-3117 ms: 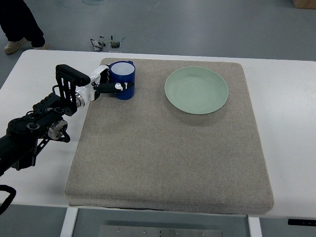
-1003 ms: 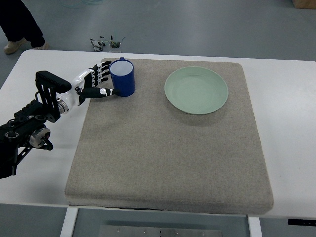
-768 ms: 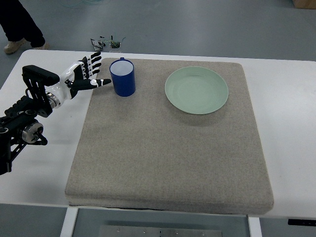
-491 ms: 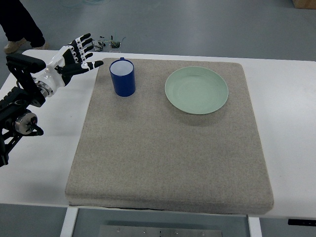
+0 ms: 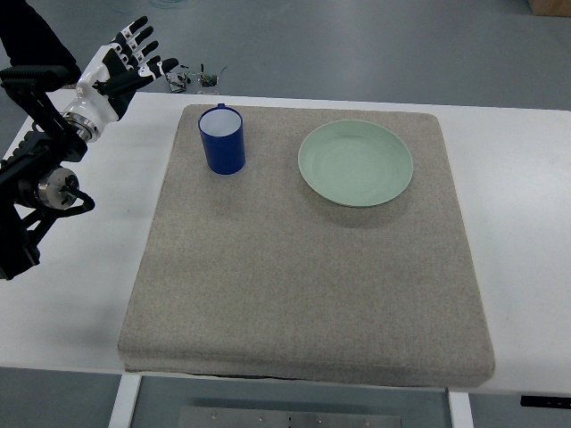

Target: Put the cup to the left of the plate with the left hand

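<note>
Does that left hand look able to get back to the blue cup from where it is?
Probably yes: the left hand is open, and nothing lies between it and the cup.

Upright blue cup left of green plate

Looks like a robotics lab. Bare grey floor, white tabletop with a grey felt mat.
</note>
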You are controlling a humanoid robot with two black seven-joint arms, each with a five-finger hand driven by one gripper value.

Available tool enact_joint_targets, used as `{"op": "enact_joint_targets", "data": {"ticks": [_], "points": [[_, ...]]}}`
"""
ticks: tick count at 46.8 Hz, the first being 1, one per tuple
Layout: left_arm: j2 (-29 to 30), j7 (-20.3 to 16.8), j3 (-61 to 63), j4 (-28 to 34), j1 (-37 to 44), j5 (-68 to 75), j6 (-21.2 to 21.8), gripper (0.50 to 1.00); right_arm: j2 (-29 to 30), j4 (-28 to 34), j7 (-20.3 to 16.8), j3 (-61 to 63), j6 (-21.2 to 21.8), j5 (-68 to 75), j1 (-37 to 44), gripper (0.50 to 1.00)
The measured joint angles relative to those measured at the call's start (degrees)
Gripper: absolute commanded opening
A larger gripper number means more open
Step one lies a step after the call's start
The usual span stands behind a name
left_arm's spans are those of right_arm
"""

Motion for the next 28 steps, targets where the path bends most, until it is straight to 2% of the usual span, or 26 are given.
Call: {"op": "enact_joint_targets", "data": {"ticks": [7,17,28], "points": [[-2.93,2.22,0.02,5.09,-3.29,-7.22,0.3,0.996,0.0,-0.01,-0.01,0.0,0.0,0.0,-0.04,0.934],[-5.97,7.96,0.03,9.35,-5.56,-18.91,3.0,0.996,0.0,0.0,-0.01,0.0,0.0,0.0,-0.04,0.934],[-6.46,8.37,-0.15,10.38,-6.36,-31.04,1.74,0.996,0.0,-0.01,-0.01,0.0,0.0,0.0,-0.04,0.934]]}}
